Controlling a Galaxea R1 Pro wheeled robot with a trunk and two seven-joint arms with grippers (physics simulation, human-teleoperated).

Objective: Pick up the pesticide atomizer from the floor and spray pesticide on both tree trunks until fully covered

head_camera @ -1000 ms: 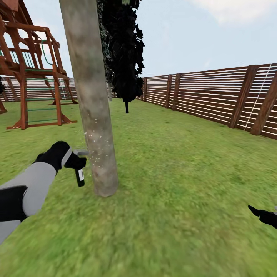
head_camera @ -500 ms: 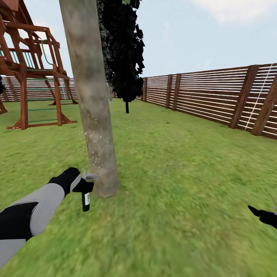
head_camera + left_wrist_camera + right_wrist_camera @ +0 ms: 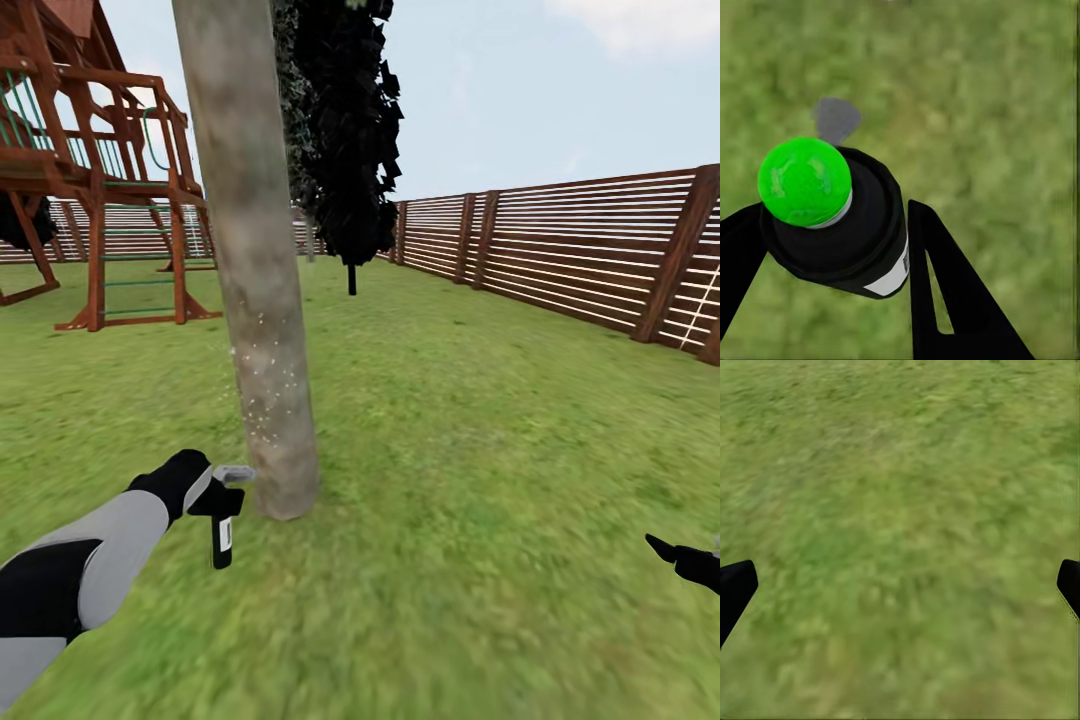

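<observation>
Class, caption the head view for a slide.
Left gripper holds the atomizer low beside the speckled tree trunk.

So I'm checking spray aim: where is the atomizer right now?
In the head view the atomizer hangs in the left gripper, low at left, its nozzle beside the base of the tree trunk.

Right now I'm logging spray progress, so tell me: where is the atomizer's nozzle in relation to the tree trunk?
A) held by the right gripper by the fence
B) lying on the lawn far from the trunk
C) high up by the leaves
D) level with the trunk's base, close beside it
D: the left gripper holds the atomizer low, its grey nozzle next to the foot of the tree trunk.
</observation>
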